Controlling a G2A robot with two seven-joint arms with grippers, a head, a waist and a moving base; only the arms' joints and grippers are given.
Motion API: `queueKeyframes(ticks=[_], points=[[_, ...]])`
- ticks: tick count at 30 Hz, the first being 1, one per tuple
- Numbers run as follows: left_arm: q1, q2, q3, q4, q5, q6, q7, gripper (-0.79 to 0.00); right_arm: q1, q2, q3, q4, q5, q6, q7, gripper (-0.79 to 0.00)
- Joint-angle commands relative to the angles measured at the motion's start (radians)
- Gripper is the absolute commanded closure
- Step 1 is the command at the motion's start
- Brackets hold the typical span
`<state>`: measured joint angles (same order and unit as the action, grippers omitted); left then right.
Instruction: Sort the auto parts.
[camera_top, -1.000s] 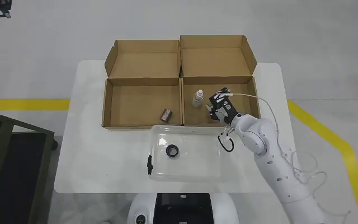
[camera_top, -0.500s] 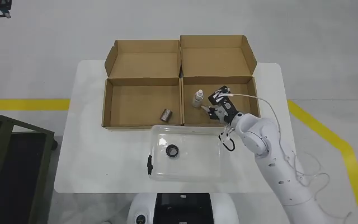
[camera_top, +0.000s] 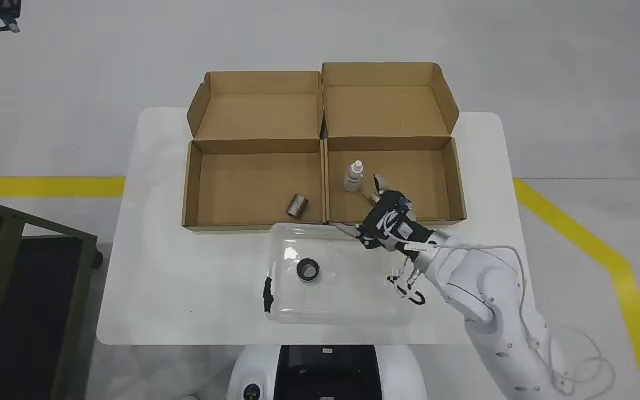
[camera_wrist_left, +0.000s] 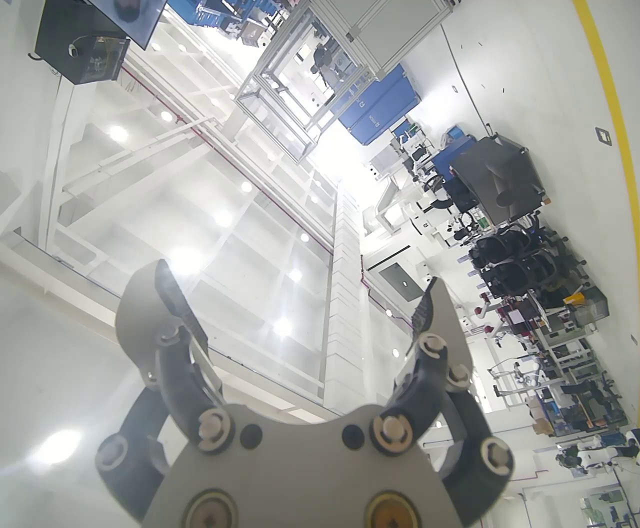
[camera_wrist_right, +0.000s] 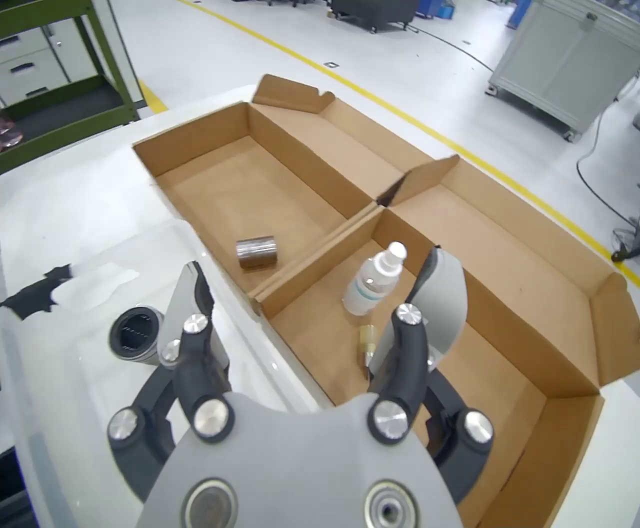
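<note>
Right tool pulled back from right box, jaws apart, empty; brass fitting left just ahead. Bearing beside tool likely next.

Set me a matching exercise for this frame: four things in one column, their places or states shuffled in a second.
1. metal cylinder
2. bottle
3. bearing
4. right gripper

A. in the clear tray
B. fingers open, holding nothing
C. upright in the right cardboard box
D. in the left cardboard box

Pairs: 1-D, 2-C, 3-A, 4-B.
</note>
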<state>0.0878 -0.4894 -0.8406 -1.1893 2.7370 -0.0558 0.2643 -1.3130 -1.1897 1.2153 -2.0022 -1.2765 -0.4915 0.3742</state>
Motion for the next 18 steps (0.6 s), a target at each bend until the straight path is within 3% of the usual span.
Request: queueKeyframes(ticks=[1, 7, 18], points=[[0.0, 0.0, 0.0, 0.0, 0.0, 0.0, 0.0, -0.785, -0.005, 0.0, -0.02, -0.013, 0.014, -0.032, -0.018, -0.702], [0.0, 0.0, 0.0, 0.0, 0.0, 0.0, 0.0, -0.785, 0.002, 0.0, -0.08, -0.037, -0.023, -0.088, 0.003, -0.69], [0.0, 0.0, 0.0, 0.0, 0.0, 0.0, 0.0, -0.785, 0.056, -0.013, -0.228, 0.081, -0.092, -0.142, -0.003, -0.616]])
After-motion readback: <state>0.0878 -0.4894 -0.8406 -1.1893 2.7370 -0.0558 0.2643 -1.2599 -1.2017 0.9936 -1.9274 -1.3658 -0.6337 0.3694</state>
